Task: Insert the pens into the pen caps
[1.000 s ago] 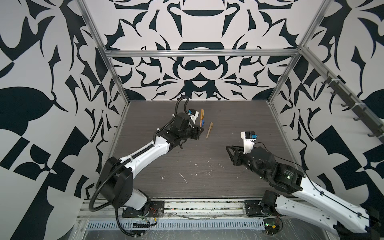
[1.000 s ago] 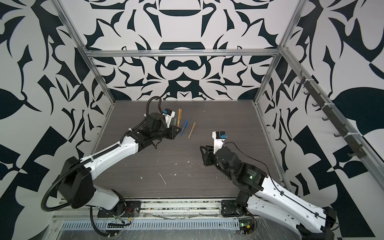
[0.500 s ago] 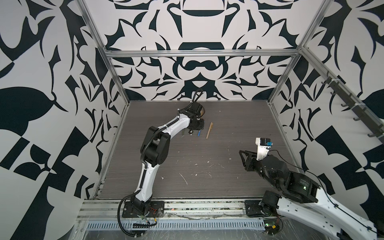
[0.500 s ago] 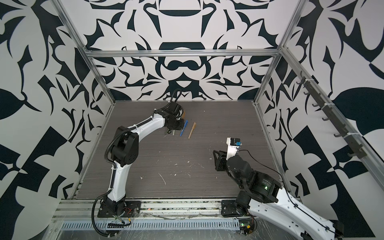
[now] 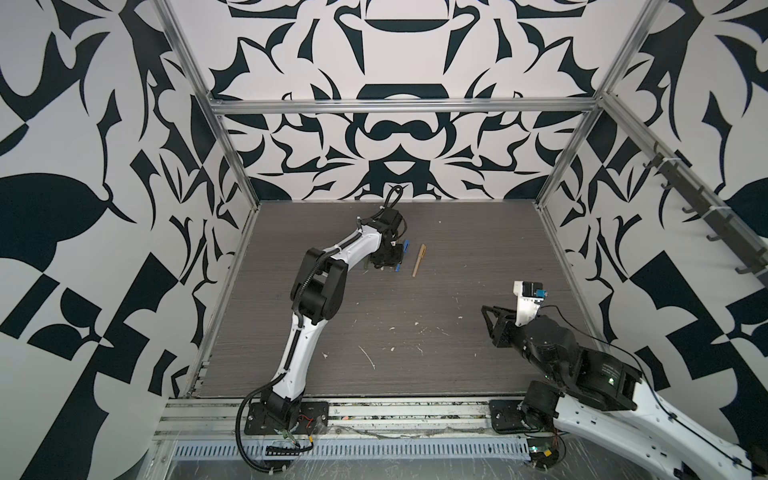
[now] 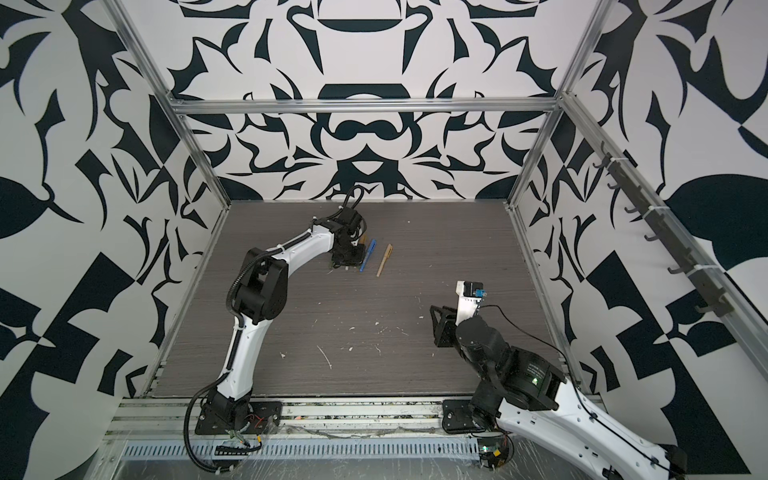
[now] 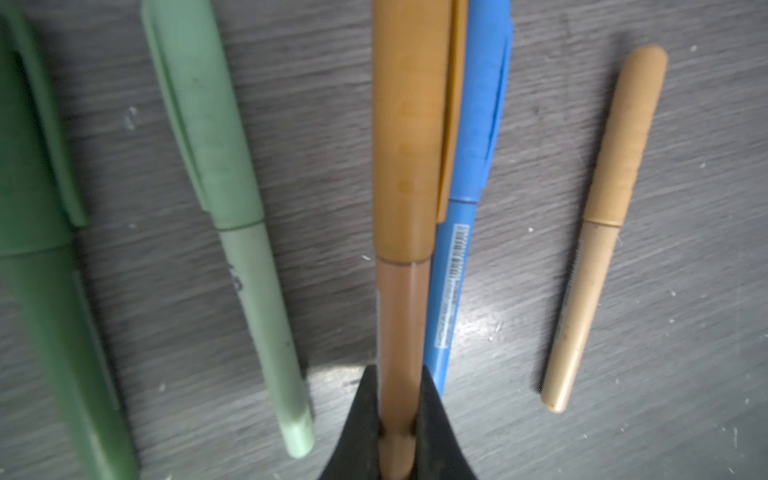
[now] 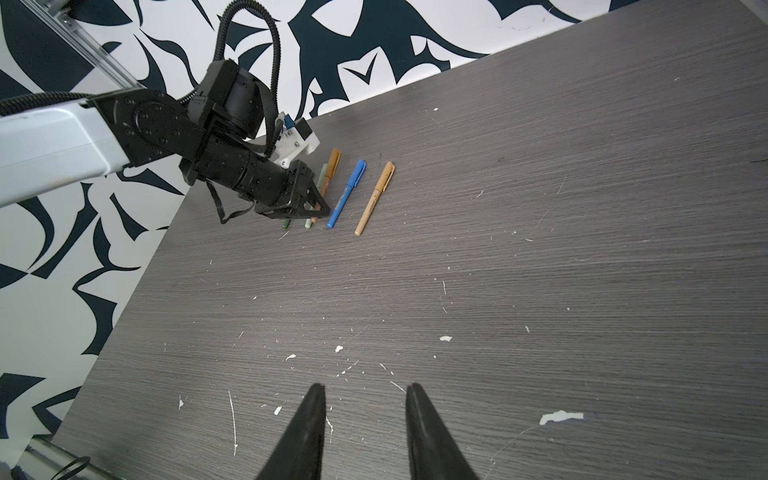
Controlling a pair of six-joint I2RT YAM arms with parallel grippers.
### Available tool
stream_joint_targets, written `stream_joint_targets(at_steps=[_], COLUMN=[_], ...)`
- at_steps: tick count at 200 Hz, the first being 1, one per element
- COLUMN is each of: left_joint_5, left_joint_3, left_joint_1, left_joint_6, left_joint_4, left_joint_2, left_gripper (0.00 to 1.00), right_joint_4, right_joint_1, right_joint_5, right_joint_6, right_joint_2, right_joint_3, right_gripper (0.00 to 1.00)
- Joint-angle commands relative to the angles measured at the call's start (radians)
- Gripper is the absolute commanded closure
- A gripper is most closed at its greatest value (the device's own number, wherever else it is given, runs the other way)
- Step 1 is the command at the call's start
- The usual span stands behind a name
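Grey table (image 5: 457,257) carrying white flecks (image 8: 561,417); left gripper (image 7: 400,419) clamping tight on orange-brown pen (image 7: 401,311) by its tail, capped end pointing away; right gripper (image 8: 366,388) hovering part-spread, holding nothing.

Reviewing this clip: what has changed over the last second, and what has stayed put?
The left arm reached forward, its elbow swinging toward the middle, while the left hand came down to the pen row, shut on the slim orange-brown capped pen. The right hand, open and empty, drew back toward the near right. The slim tan capped pen and slim blue capped pen lie where they were.
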Motion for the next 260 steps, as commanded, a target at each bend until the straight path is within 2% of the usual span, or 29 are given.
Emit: stream_joint_targets(at_steps=[1, 112, 157, 190, 210, 237, 260], left_joint_5=[0.023, 0.045, 0.033, 0.055, 0.056, 0.046, 0.090], left_joint_3=[0.046, 0.066, 0.074, 0.027, 0.013, -0.060, -0.204], left_joint_1=[0.005, 0.008, 0.009, 0.009, 0.008, 0.009, 0.008], left_joint_6=[0.018, 0.033, 0.040, 0.061, 0.091, 0.113, 0.135], left_joint_4=[-0.069, -0.107, -0.128, -0.086, -0.082, -0.017, 0.078], left_joint_2=[0.041, 0.041, 0.020, -0.078, -0.172, -0.358, -0.559], left_gripper=[0.89, 0.81, 0.82, 0.78, 0.71, 0.63, 0.59], right_joint_4=[0.009, 0.018, 0.024, 0.023, 0.004, -0.021, -0.028], right_joint_1=[-0.004, -0.004, -0.004, -0.004, -0.004, -0.003, -0.003], right_joint_5=[0.025, 0.001, -0.005, -0.022, -0.009, 0.007, 0.004], right_joint_6=[0.016, 0.032, 0.039, 0.040, 0.011, -0.040, -0.083], right_joint_2=[-0.006, 0.006, 0.008, 0.016, 0.032, 0.067, 0.102], right_joint_3=[-0.003, 0.000, 0.002, 0.008, 0.044, 0.111, 0.157], right_gripper=[0.64, 0.64, 0.65, 0.65, 0.65, 0.64, 0.63])
